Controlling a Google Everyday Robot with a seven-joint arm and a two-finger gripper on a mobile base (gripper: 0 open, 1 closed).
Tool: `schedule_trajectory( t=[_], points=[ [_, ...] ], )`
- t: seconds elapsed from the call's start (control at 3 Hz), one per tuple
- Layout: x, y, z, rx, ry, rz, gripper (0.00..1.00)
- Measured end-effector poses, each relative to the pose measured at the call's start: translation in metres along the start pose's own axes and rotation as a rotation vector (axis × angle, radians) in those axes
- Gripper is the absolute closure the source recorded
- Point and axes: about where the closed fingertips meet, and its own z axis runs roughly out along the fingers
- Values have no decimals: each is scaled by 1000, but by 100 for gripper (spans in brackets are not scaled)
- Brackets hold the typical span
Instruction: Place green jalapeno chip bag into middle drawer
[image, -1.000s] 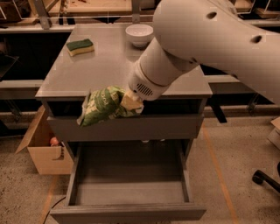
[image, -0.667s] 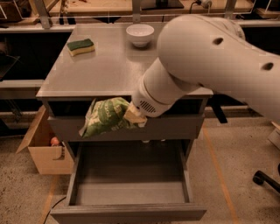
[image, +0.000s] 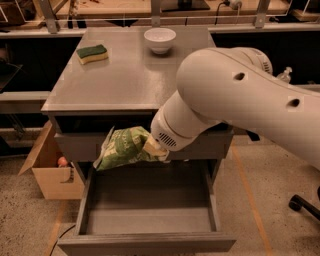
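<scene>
the gripper (image: 156, 148) is clamped on the right end of the green jalapeno chip bag (image: 122, 148), holding it in the air over the rear left of the open middle drawer (image: 150, 220); a sponge (image: 92, 53) and white bowl (image: 160, 39) sit on the cabinet top (image: 125, 80)

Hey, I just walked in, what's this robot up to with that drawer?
The robot's gripper is clamped on one end of a green jalapeno chip bag, holding it in the air in front of the grey cabinet, over the rear of the pulled-out middle drawer. The bag is not yet in the drawer. A green-topped yellow sponge and a white bowl sit on the cabinet top.
</scene>
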Motion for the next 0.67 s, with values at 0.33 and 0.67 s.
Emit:
schedule_trajectory(
  t=[0.33, 0.67],
  points=[
    [21, 0, 28, -25, 32, 43, 100],
    [60, -1, 74, -62, 92, 103, 100]
  ],
)
